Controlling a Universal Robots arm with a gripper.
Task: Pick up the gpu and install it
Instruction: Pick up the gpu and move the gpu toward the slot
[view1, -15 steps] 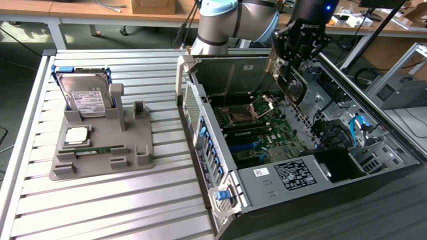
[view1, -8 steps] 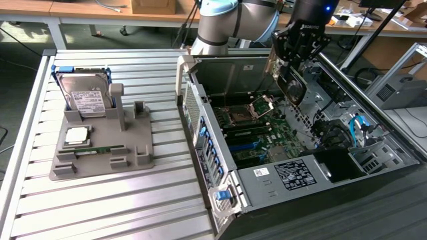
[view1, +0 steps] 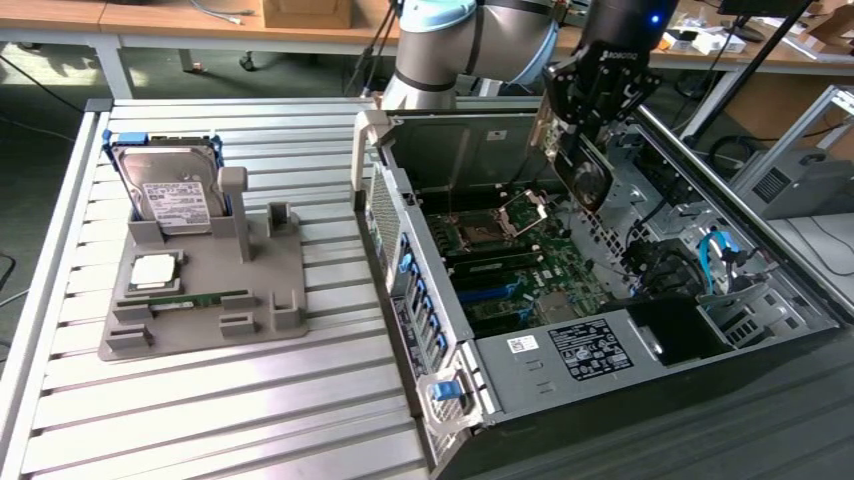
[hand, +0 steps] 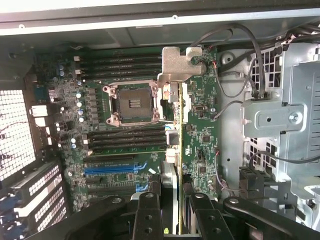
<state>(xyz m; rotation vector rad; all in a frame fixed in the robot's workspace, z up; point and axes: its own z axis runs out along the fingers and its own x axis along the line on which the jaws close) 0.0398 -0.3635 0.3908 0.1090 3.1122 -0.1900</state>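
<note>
Scene: an open desktop computer case (view1: 534, 380) lies on its side on a slatted metal worktop (view1: 214, 400). It takes up the exterior view from two o'clock round to six o'clock.
Robot arm: a pale grey and blue robot arm (view1: 461, 40) enters at twelve o'clock. Its black wrist hangs over the case at one o'clock.
Jaws: clamped on the gpu, one black jaw against each face of the card.
Gpu: the gpu (view1: 589, 172) stands on edge at one o'clock in the exterior view, inside the open case near its rear wall and above the motherboard. The wrist view looks along its edge and shows its green circuit side (hand: 200, 135).
End bracket: a silver metal end bracket (hand: 178, 62) sits at the end of the card farthest from the jaws.
Motherboard: the motherboard (view1: 514, 270) (hand: 100, 125) lies flat in the case floor. Its CPU socket (view1: 483, 236) (hand: 132, 102) is just beside the card.
Contact: whether the card's lower edge touches the board cannot be told.
Fixture: a grey holder (view1: 200, 320) rests on the worktop at nine o'clock, well apart from the case.
Fixture contents: a silver hard drive (view1: 167, 195) stands upright at ten o'clock. A processor chip (view1: 152, 270) and a slim green memory stick (view1: 187, 298) lie flat nearer the viewer.
Case interior: a power supply with a white label (view1: 587, 350) sits at five o'clock, and blue cables (view1: 717, 250) at three o'clock.
</note>
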